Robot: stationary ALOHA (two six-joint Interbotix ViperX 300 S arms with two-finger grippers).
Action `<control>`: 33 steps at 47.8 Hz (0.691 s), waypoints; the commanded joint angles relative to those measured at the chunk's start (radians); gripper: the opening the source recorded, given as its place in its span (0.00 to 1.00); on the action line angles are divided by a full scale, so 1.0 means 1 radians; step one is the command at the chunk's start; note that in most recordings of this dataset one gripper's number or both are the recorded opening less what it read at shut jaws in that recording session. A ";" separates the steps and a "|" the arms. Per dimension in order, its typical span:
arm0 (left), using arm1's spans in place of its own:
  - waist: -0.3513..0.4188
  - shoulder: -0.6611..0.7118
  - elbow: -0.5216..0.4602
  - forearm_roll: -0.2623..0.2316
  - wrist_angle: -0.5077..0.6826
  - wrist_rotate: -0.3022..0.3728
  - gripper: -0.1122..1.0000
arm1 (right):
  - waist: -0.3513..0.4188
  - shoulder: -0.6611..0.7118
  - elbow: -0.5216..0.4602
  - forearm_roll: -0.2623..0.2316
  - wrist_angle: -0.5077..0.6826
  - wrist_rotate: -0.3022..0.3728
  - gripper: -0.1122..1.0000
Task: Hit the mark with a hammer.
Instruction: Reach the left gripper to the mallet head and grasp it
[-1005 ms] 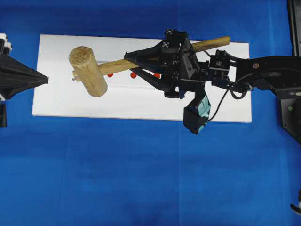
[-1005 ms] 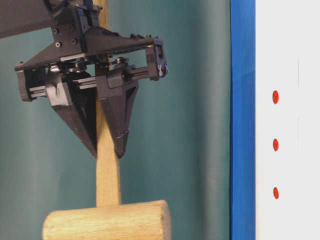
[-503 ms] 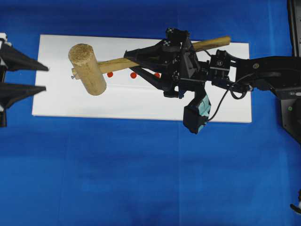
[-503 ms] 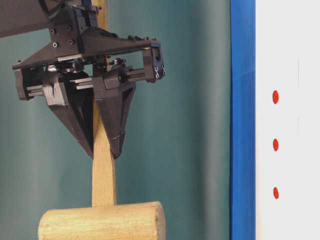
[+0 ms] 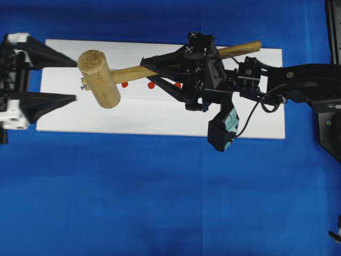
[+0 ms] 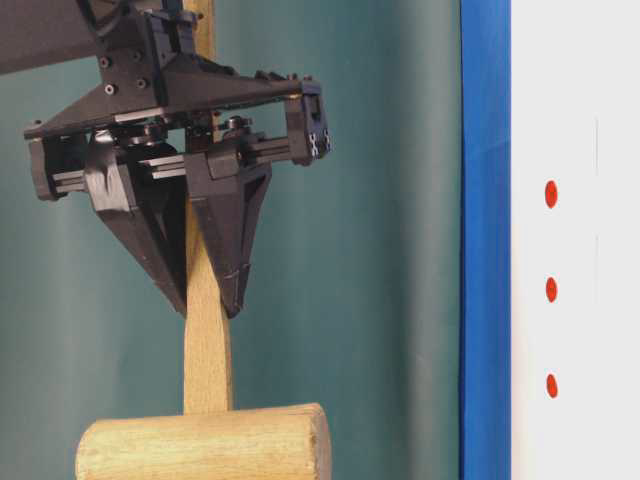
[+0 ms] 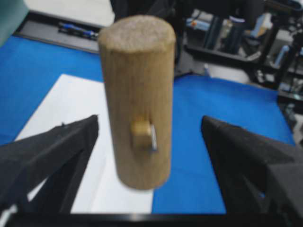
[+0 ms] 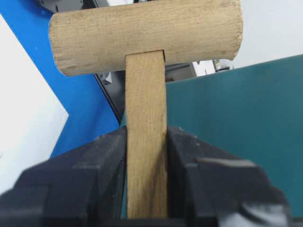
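The hammer is a light-wood mallet. Its thick head [image 5: 98, 79] hangs over the left part of the white board [image 5: 160, 114], and its handle [image 5: 130, 73] runs right. My right gripper [image 5: 151, 71] is shut on the handle [image 8: 146, 94], with the jaws pressed flat on both sides [image 6: 207, 305]. Three red marks [image 5: 151, 85] lie in a row on the board just below the handle [image 6: 551, 290]. My left gripper [image 5: 75, 80] stands wide open at the board's left end. Its fingers [image 7: 57, 146] point at the hammer head [image 7: 137, 94] without touching it.
The board lies on a blue cloth [image 5: 160, 202], with a teal backdrop [image 6: 380, 250] behind. The right arm [image 5: 298, 85] and its wrist camera block [image 5: 222, 128] reach over the board's right half. Dark equipment [image 7: 236, 28] stands beyond the table's far edge.
My left gripper went from shut to wide open and moved right, up to the hammer head. The hammer swung slightly, uncovering more of the leftmost mark. The right grip is unchanged.
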 commanded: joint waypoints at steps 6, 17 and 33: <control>0.003 0.123 -0.074 -0.003 -0.089 0.000 0.94 | 0.003 -0.031 -0.023 0.003 -0.008 0.003 0.19; 0.003 0.247 -0.152 -0.003 -0.104 0.000 0.94 | 0.003 -0.031 -0.023 0.003 0.005 0.003 0.19; 0.003 0.293 -0.178 -0.002 -0.083 -0.003 0.92 | 0.003 -0.032 -0.025 0.003 0.000 0.005 0.19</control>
